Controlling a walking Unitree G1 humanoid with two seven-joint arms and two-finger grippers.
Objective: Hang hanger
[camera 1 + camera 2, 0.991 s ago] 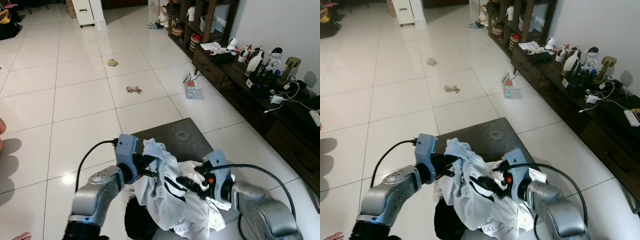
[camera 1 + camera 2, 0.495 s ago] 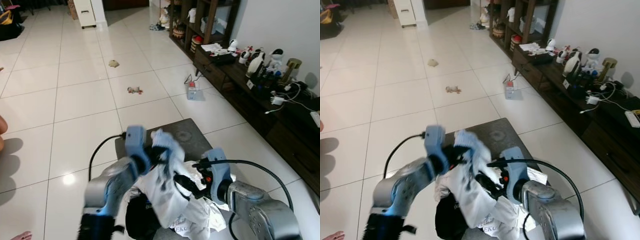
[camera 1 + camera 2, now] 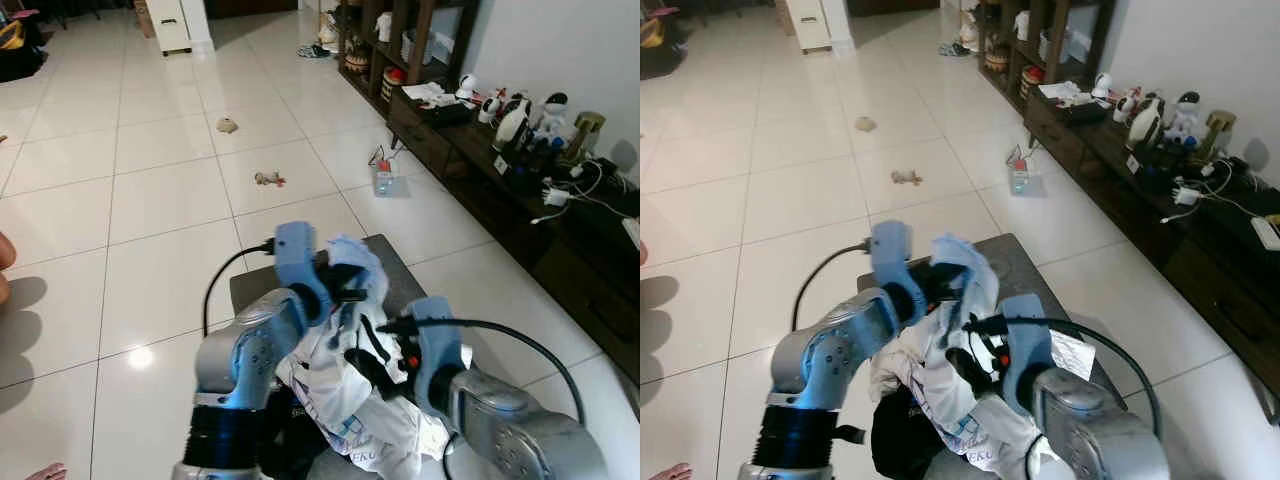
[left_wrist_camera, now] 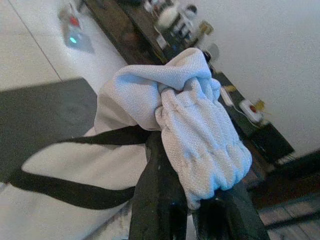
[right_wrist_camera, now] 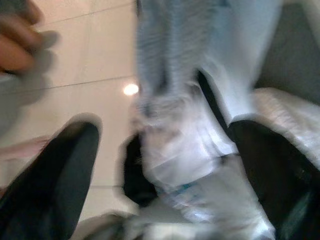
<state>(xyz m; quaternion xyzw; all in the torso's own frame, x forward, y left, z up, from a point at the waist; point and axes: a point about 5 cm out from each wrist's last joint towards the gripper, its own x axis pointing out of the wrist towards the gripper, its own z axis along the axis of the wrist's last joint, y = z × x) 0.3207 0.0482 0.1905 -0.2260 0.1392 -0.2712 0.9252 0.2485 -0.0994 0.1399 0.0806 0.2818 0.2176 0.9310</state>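
A bunched white garment (image 3: 352, 330) with black trim hangs over a grey ottoman (image 3: 395, 275). My left gripper (image 3: 345, 292) is raised above the ottoman, shut on the garment's top; in the left wrist view the cloth (image 4: 195, 120) is pinched between the black fingers (image 4: 160, 200), and a black strap (image 4: 75, 192) runs across the fabric below. My right gripper (image 3: 366, 362) sits lower, against the hanging cloth. Its fingers (image 5: 50, 175) stand wide apart in the blurred right wrist view, with the garment (image 5: 185, 125) between them. I cannot make out a hanger.
A black cloth (image 3: 290, 440) lies at the ottoman's near left side. A dark wooden cabinet (image 3: 470, 160) with toys and cables runs along the right wall. Small objects (image 3: 267, 179) and a device (image 3: 383, 181) lie on the tiled floor. Part of a person (image 3: 4, 262) shows at the left edge.
My left arm has lifted the white garment higher and carried it to the right, stretching it up off the pile. The right gripper has stayed low beside the cloth.
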